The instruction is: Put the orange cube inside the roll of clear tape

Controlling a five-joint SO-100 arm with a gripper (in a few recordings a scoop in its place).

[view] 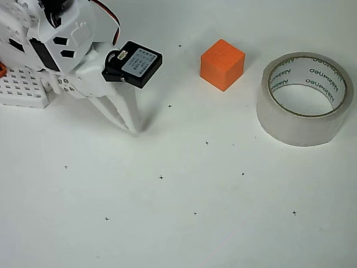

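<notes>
The orange cube [222, 64] rests on the white table in the upper middle of the overhead view. To its right stands the roll of clear tape [304, 99], flat on the table with its hole facing up and nothing inside. My white gripper [133, 127] points down at the table well left of the cube, its two fingers pressed together and holding nothing.
The white arm body and a perforated white base [22, 89] fill the upper left corner. Small black cross marks [161, 177] dot the white table [223, 223].
</notes>
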